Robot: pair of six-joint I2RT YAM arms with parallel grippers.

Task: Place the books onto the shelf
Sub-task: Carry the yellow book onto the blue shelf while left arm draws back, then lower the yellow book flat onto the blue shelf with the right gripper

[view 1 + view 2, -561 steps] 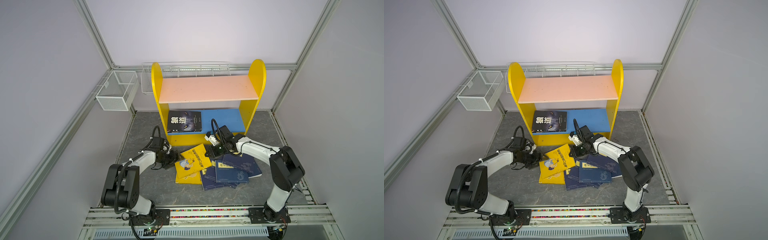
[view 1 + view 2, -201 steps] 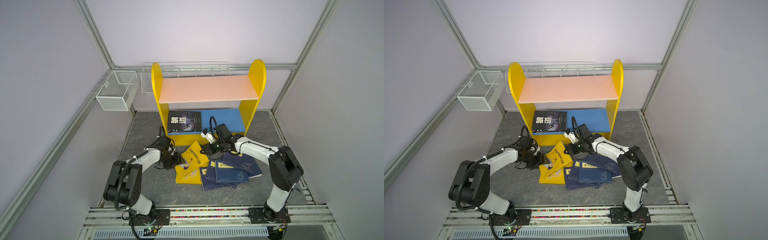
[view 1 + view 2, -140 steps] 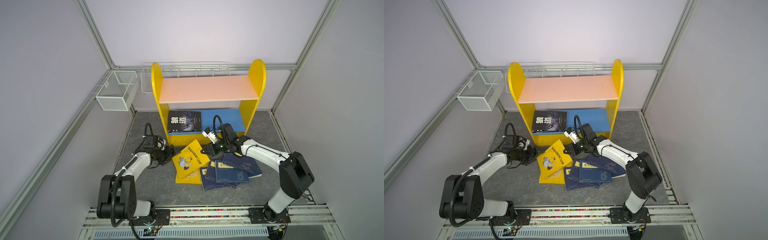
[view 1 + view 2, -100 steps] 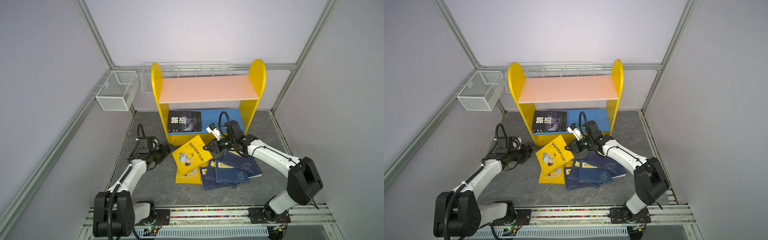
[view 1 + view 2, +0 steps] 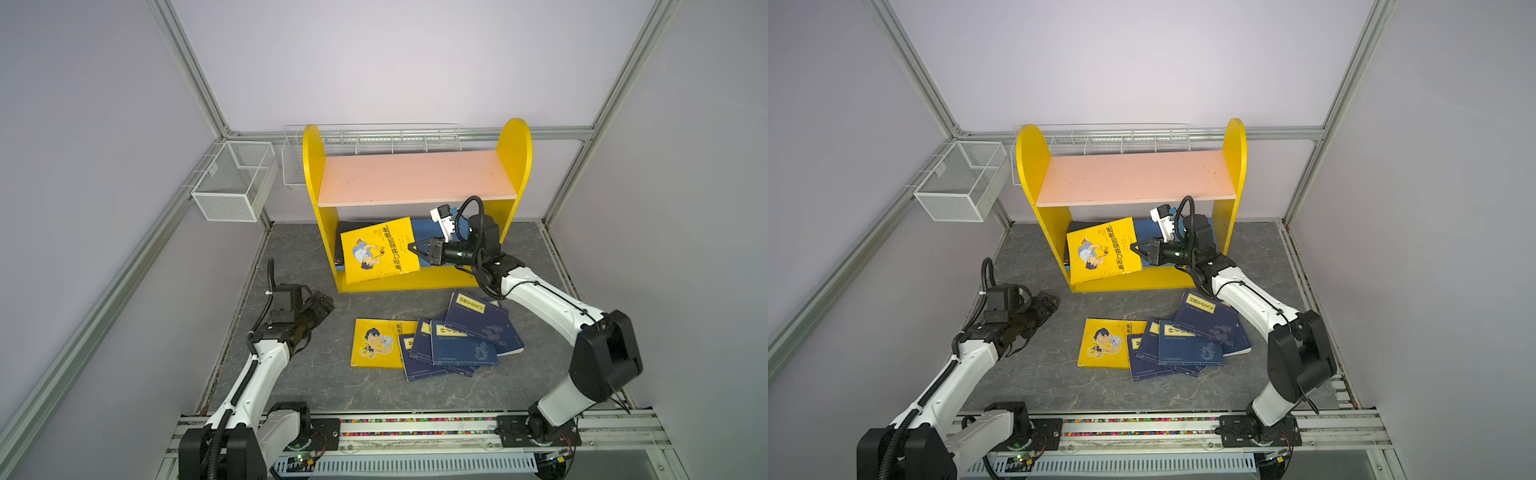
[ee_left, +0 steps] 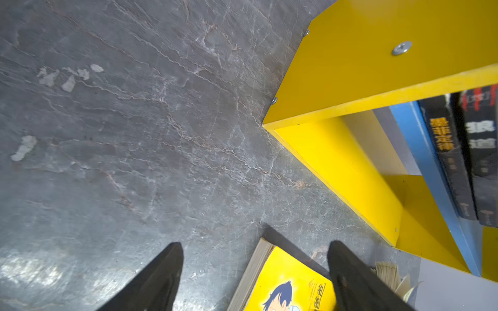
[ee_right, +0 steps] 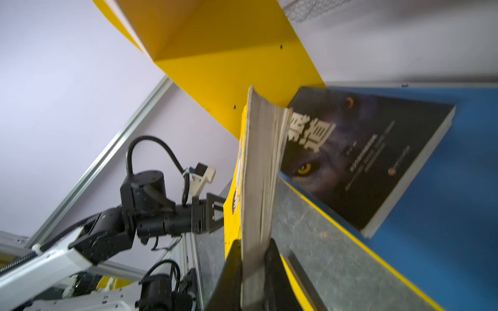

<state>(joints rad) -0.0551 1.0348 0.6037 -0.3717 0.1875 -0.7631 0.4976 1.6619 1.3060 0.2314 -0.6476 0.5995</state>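
Firstly, shelf (image 5: 312, 166): smooth painted board with two yellow round-topped side panels, a matt pink upper board (image 5: 415, 176) and a blue lower board (image 7: 458, 188). It stands at the far edge of the tabletop (image 5: 324, 386), a grey, veined, stone-look sheet.
- black book (image 7: 363, 150): glossy cover with a wolf's eye and pale characters. It lies flat at the left end of the blue lower board, by the side panel. The left wrist view shows a second dark spine (image 6: 442, 150) with orange characters beside it.
- held yellow book (image 5: 378, 249): thin paperback with a cartoon boy on the cover, pages slightly fanned. It is tilted in front of the left half of the lower opening; whether it touches the shelf cannot be told.
- right gripper (image 5: 411, 248): black tapered fingers clamped on that book's page edge.
- left gripper (image 5: 326, 303): fingers spread apart with nothing between them, over the tabletop's left side.
- yellow book on the tabletop (image 5: 376, 343): flat, mid-tabletop, its right edge under the navy books (image 5: 461, 336), an overlapping fan of matt blue paperbacks with yellow title labels.
- wire-mesh basket (image 5: 232, 187): white, box-shaped, on the left frame rail.
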